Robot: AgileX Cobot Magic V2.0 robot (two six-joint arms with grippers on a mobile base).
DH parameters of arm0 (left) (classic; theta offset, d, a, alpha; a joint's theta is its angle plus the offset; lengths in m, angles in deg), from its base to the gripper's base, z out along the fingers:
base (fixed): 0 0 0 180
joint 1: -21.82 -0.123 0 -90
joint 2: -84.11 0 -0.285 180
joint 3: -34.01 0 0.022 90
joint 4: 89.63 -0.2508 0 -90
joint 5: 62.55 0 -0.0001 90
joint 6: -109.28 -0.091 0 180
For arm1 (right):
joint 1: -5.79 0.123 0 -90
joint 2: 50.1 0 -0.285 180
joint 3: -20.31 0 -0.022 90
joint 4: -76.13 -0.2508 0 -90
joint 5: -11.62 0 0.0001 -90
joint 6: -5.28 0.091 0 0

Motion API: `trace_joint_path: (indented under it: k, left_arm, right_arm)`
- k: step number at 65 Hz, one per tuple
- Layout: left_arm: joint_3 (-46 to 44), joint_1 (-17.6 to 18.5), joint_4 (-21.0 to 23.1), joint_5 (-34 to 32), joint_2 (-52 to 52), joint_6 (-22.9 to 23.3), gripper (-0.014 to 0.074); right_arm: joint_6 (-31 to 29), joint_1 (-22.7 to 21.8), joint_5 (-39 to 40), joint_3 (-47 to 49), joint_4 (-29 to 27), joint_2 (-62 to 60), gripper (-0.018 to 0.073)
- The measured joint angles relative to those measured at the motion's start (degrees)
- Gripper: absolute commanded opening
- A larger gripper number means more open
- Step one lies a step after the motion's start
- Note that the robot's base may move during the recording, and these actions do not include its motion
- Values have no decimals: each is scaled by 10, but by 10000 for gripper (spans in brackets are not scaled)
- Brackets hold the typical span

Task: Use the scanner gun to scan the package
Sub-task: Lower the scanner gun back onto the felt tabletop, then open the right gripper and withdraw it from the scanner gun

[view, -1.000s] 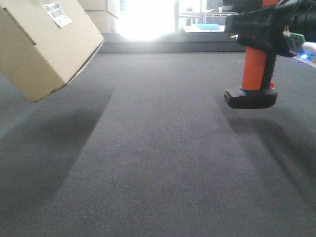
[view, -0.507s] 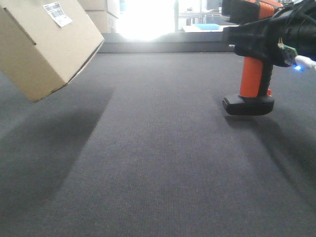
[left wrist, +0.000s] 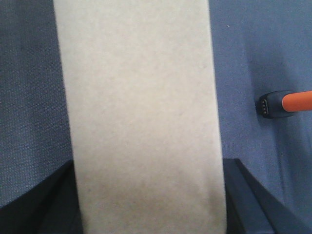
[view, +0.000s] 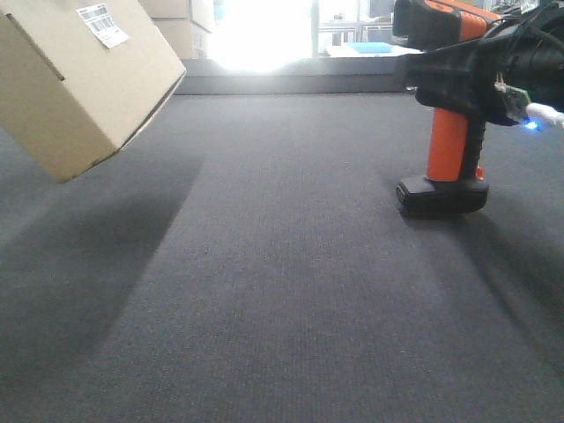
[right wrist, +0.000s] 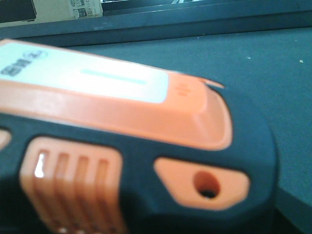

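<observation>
Tilted package (view: pixel 84 84) left, scanner gun (view: pixel 451 145) right; cartons (view: pixel 189 35) behind, carpet (view: pixel 282 300) between

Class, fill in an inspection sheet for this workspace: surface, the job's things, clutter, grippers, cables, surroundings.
Surface: dark grey woven mat.
Job's things: cardboard box, tilted and held off the mat on the left, with a barcode label on its upper face. The scanner gun is orange and black and stands upright on the right, base down at the mat; contact unclear.
Clutter: nothing seen.
Grippers: left gripper clamps the cardboard box. The right gripper grips the scanner gun near its head.
Cables: white cable beside a blue light at the right gripper.
Surroundings: bright window, stacked cartons behind.
</observation>
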Motion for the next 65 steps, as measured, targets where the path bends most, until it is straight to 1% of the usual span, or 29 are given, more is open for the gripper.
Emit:
trace_joint_path:
  k: [7,22,45,48,53,57,58,59,65]
  left_arm:
    - [0,0,0,0,0,0,-111]
    - [0,0,0,0,0,0,-111]
    - [0,0,0,0,0,0,-111]
    - [0,0,0,0,0,0,-111]
    - [0,0,0,0,0,0,-111]
    - [0,0,0,0,0,0,-111]
    - [0,0,0,0,0,0,-111]
    - [0,0,0,0,0,0,-111]
    - [0,0,0,0,0,0,-111]
  right_arm:
    - [1,0,3,0,0,8,-158]
    - [1,0,53,0,1,38,-158]
    - [2,0,57,0,4,40,-158]
    - [2,0,57,0,4,40,-136]
    - [2,0,57,0,4,40,-20]
    - [2,0,55,0,4,40,146]
    - [2,0,55,0,4,40,167]
    - [2,0,55,0,4,40,230]
    - [2,0,54,0,5,40,472]
